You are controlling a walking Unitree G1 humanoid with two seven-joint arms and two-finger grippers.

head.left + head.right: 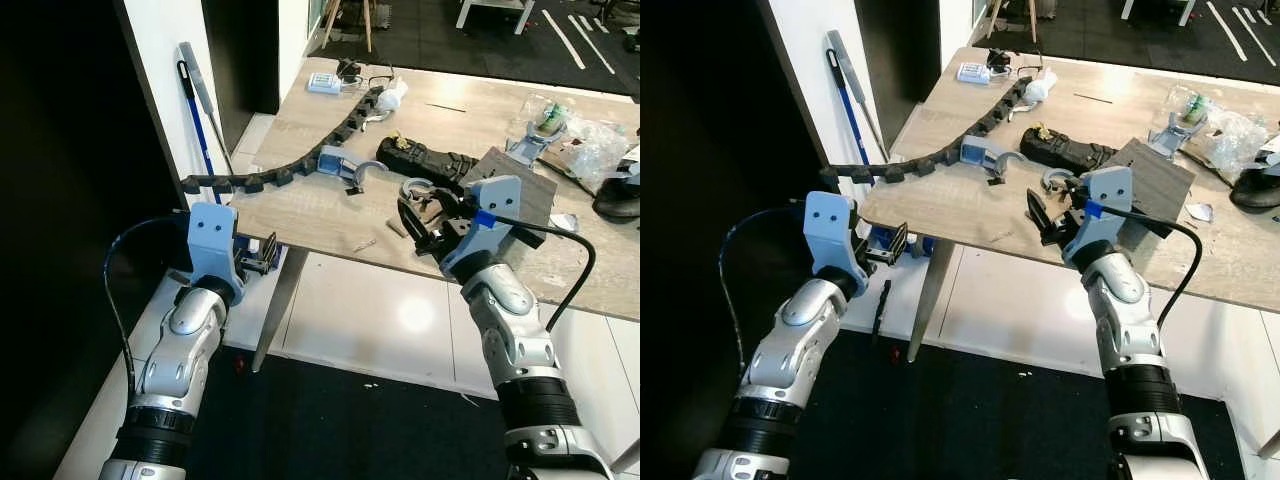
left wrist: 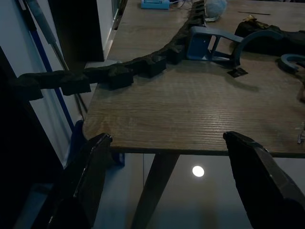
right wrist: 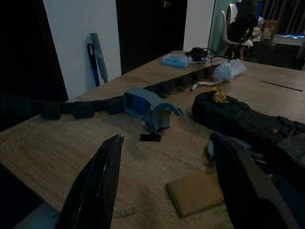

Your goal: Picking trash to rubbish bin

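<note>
A crumpled white bag [image 1: 392, 95] lies at the far side of the wooden table [image 1: 300, 215]. A small brown card [image 3: 195, 193] and a black scrap [image 3: 150, 137] lie near the front edge. My right gripper [image 1: 422, 226] hovers open just above that front edge, with the card right before its fingers [image 3: 102, 186] and nothing between them. My left gripper [image 1: 262, 253] is open too, held just above the table's left front corner; its fingers [image 2: 90, 181] stand wide apart and empty.
On the table lie a long black cable chain [image 1: 290, 165], a blue-grey bracket [image 1: 340, 162], a black case [image 1: 430, 158], a dark board [image 1: 515, 185] and clear plastic bags [image 1: 590, 145]. A blue-handled tool [image 1: 200, 110] leans on the white wall at left.
</note>
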